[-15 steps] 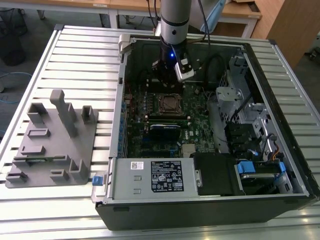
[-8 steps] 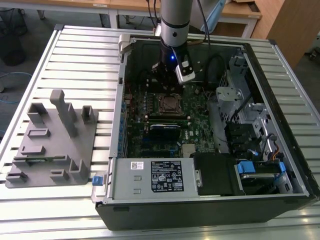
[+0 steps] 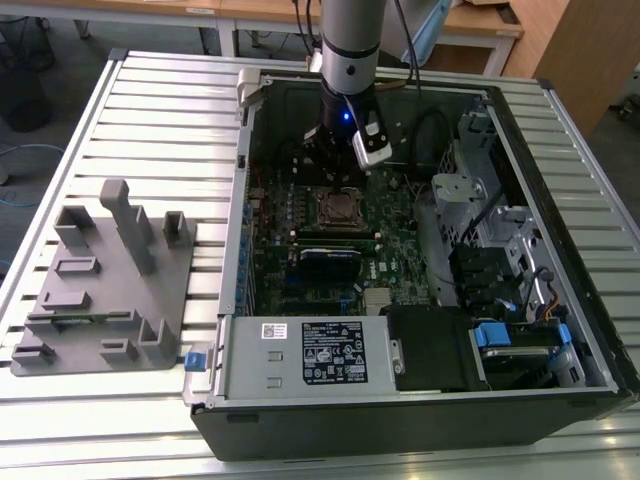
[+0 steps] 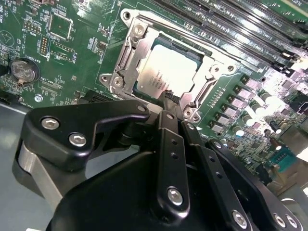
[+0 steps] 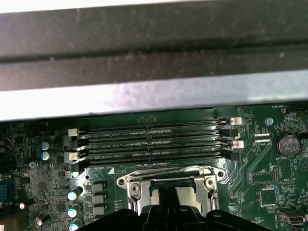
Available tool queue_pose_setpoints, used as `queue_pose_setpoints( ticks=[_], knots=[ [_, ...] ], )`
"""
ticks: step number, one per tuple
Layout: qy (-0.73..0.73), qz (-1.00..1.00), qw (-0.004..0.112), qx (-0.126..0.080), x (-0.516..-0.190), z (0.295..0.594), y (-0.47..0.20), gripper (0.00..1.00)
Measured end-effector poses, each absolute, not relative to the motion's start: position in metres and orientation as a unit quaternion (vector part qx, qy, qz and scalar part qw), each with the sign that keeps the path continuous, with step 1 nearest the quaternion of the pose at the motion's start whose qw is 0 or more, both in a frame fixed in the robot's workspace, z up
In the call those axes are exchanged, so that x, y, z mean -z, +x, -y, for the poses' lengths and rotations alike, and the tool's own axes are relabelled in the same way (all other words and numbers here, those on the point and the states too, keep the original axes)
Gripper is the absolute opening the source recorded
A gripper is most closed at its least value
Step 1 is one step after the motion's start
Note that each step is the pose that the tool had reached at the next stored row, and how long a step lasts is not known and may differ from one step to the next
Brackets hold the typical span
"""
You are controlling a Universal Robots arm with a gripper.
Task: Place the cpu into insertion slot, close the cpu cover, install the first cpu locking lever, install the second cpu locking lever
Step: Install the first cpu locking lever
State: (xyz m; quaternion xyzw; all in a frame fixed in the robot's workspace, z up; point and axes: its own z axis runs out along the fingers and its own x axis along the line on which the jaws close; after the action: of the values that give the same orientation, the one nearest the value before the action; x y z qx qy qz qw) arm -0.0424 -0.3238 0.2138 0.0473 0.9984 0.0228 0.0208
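Now claw [image 4: 169, 98] pinched shut, empty, tips just beside cpu [image 4: 166, 72] under cpu cover [image 4: 126, 65].

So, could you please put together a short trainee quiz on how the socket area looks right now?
1. True or false: the cpu sits in the insertion slot.
2. What frames the chip's edges? A) the cpu cover B) a ribbon cable C) a fan
3. Fill in: in the exterior view, the grey fixture stands to the computer case's ____.
Key: 1 true; 2 A; 3 left.
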Motion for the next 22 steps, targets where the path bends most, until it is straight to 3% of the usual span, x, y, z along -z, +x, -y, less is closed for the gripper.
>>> queue_pose_setpoints(
  ticks=[22],
  knots=[
    [0.047,-0.998,0.021,-0.023,-0.2168,0.3238,-0.0378,0.11]
  ],
)
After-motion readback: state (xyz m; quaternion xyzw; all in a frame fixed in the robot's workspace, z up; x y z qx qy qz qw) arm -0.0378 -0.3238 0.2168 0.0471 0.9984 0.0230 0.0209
